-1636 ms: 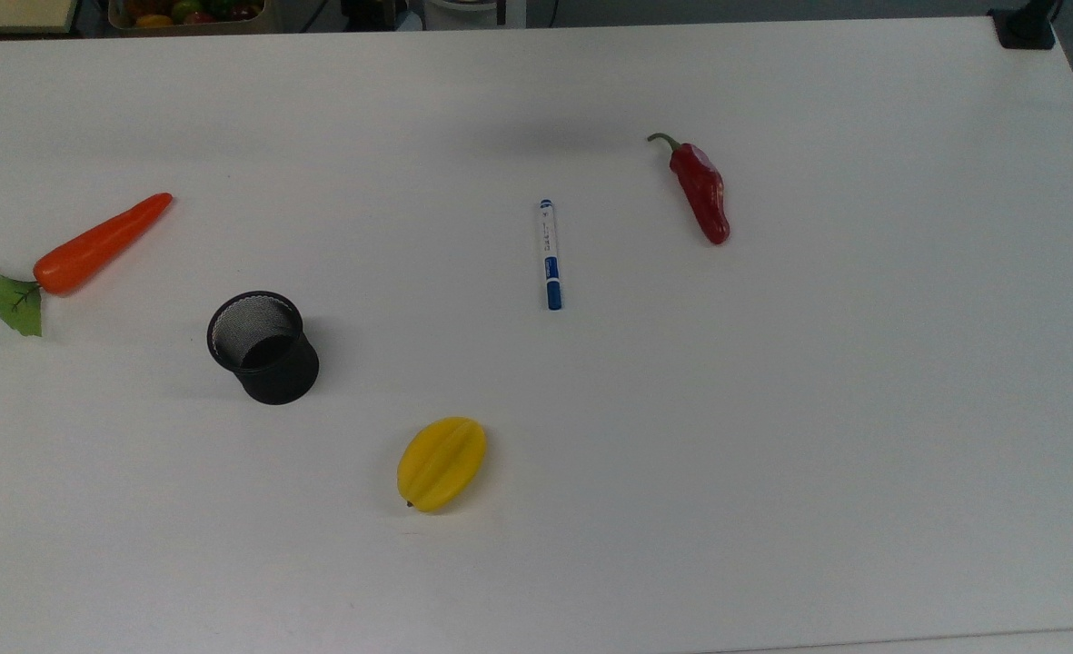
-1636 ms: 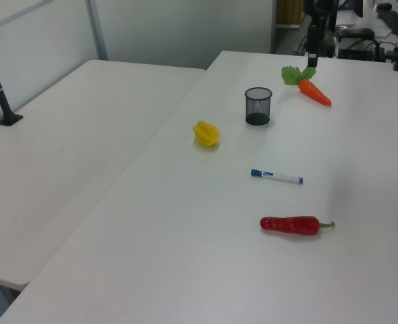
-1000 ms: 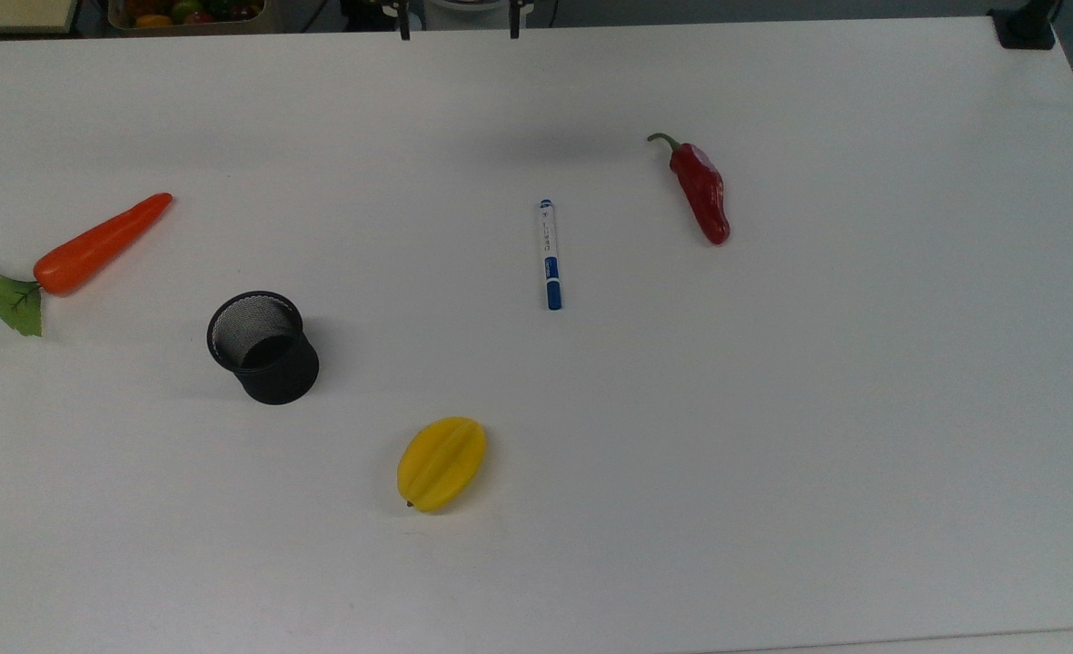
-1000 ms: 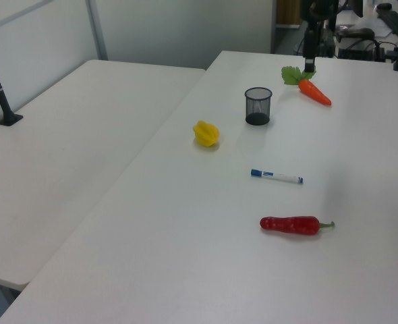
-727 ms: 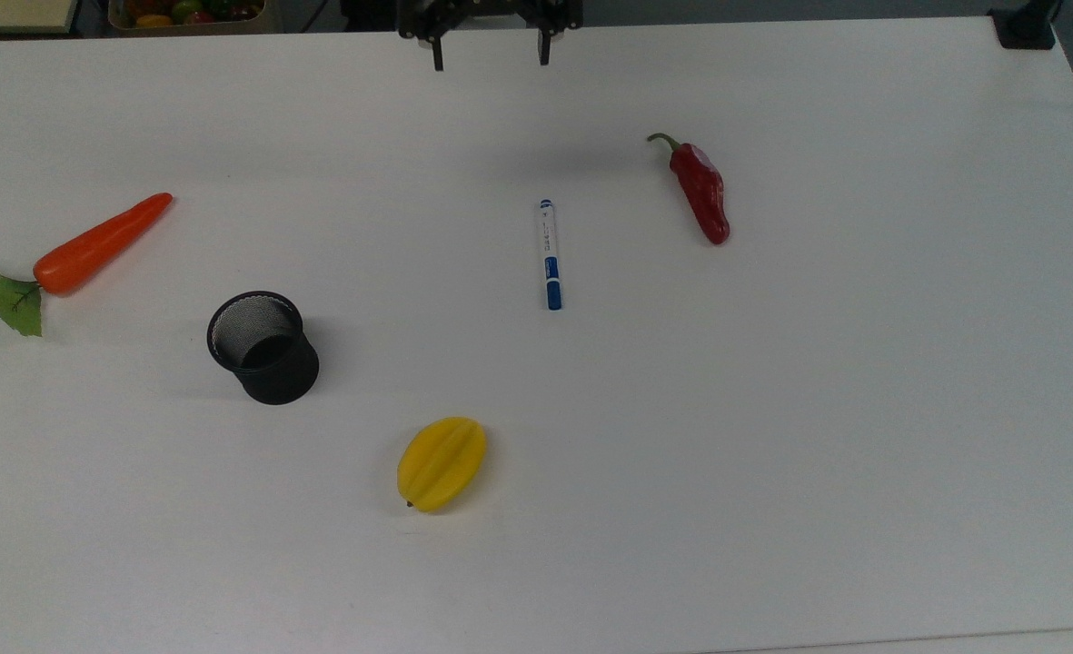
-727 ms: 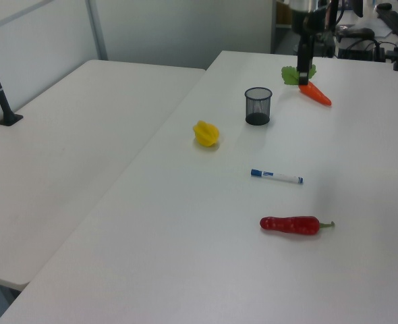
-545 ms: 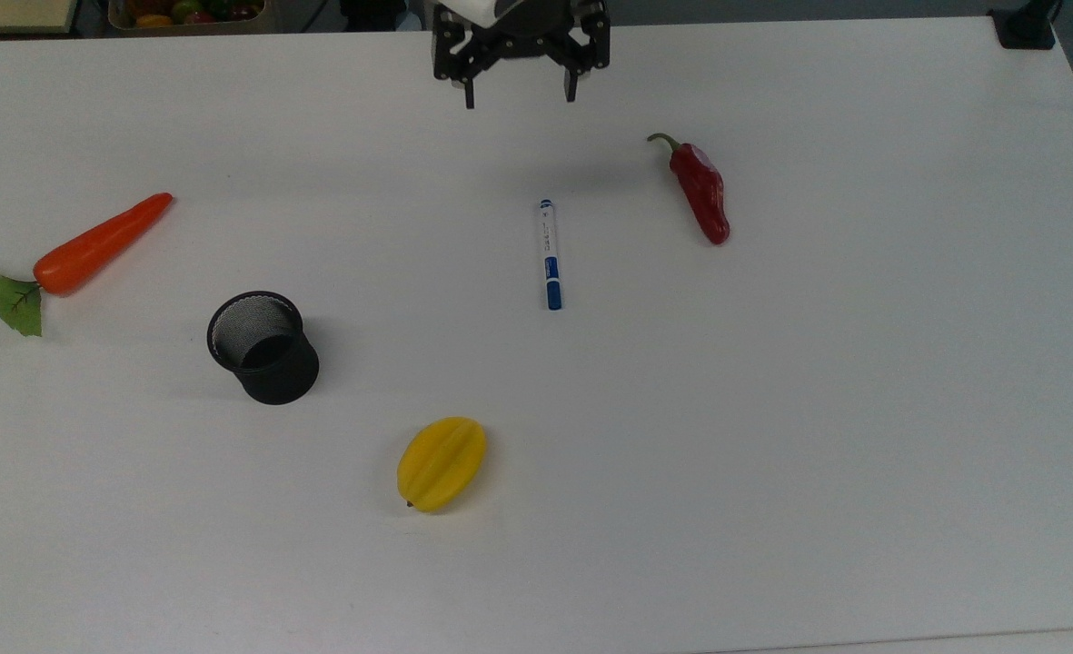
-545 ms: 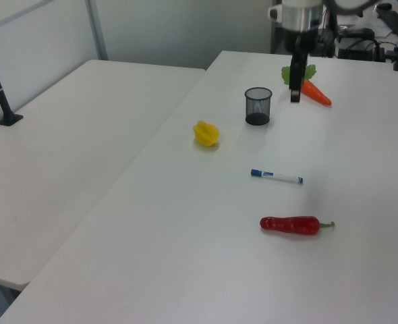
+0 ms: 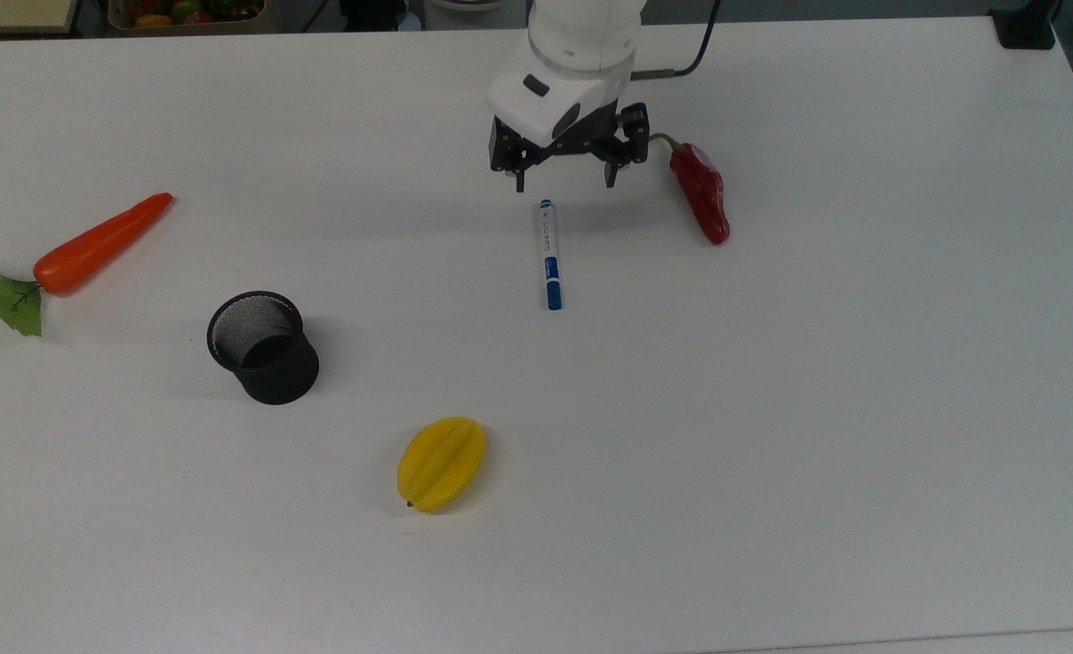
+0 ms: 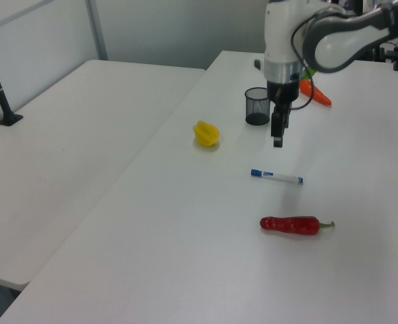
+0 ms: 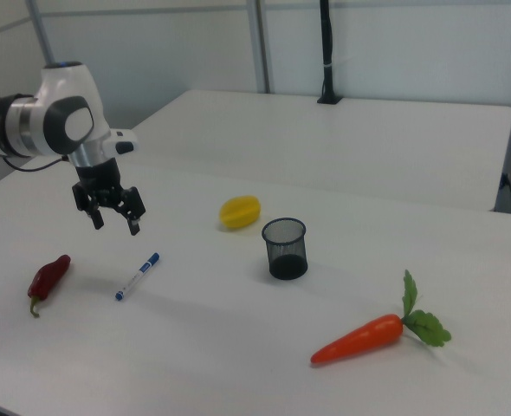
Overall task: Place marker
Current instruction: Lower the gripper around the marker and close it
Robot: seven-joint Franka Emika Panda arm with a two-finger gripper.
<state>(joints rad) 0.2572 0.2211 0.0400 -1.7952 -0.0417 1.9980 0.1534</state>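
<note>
Marker [image 9: 548,253] flat on table, below spread gripper [image 9: 565,182].

Since the earlier pictures we see the arm [image 9: 581,45] come in over the table [image 9: 863,409]. Its gripper [image 9: 565,180], fingers spread wide, has travelled from the far table edge to hang above the marker [image 9: 549,256], near the marker's small blue tip end.

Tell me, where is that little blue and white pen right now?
The marker lies flat on the white table, near the top view's middle, with the red chili to the top view's right. The open gripper hovers just beyond its end.
</note>
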